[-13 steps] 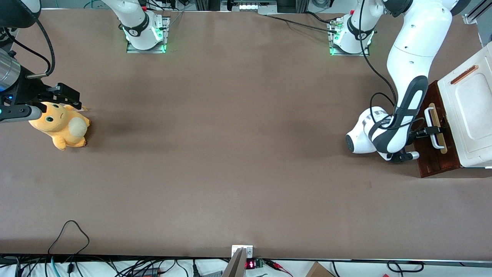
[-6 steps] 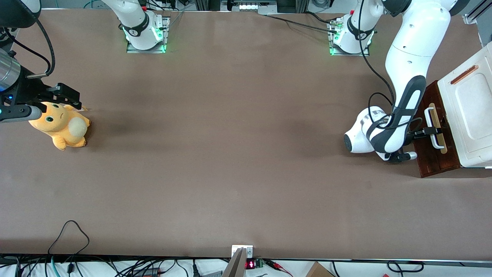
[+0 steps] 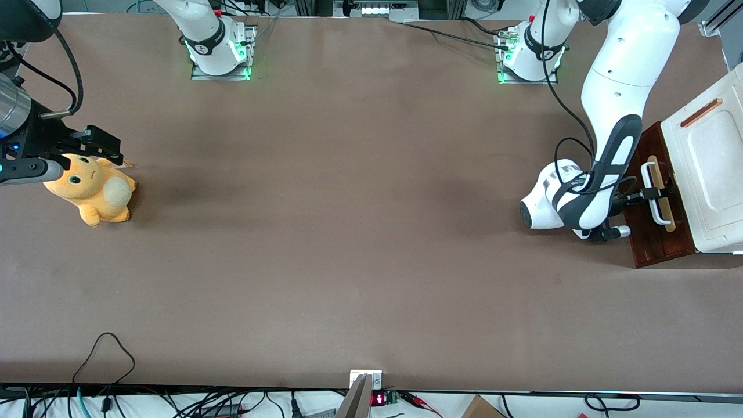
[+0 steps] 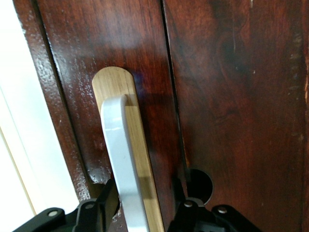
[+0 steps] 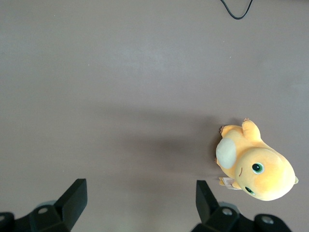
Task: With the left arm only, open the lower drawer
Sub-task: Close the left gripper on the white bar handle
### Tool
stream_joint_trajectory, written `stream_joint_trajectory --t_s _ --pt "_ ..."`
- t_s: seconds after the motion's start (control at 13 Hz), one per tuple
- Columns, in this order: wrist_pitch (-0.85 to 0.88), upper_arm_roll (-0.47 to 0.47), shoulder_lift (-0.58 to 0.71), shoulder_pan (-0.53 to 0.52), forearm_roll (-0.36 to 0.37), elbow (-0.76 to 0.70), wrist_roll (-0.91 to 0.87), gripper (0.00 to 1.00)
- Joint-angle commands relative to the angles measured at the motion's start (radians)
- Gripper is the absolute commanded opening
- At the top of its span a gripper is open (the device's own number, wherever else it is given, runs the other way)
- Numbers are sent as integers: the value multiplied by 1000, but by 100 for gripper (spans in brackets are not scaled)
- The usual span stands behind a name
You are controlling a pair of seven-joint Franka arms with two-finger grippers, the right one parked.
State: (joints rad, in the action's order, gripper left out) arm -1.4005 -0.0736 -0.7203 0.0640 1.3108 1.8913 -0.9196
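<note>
Gripper on the left arm is right at the lower drawer, fingers set narrow on either side of the white loop handle. Wrist cam shows the bar sitting between them, but I honestly can't tell if they're clamped on it or just bracketing it with a bit of slack. The drawer is way over at the working arm's end of the table, poking out from under the white cabinet top, with the pale wooden strip running under the handle.

My take on doing this bit well: make sure the pinch is actually firm before pulling, since that bar looks smooth and slippy. Then pull dead straight out along the drawer's slide direction, toward the parked arm's end. Any sideways drag and a wooden drawer like this will probably bind. Slow and steady, keep the wrist level.

Plush toy is nowhere near.
</note>
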Motion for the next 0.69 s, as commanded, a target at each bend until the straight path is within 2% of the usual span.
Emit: stream_joint_trajectory --t_s 0.0,0.62 --pt "9 0 12 0 1 14 -12 45" --pt "9 -2 9 14 -1 14 -16 37"
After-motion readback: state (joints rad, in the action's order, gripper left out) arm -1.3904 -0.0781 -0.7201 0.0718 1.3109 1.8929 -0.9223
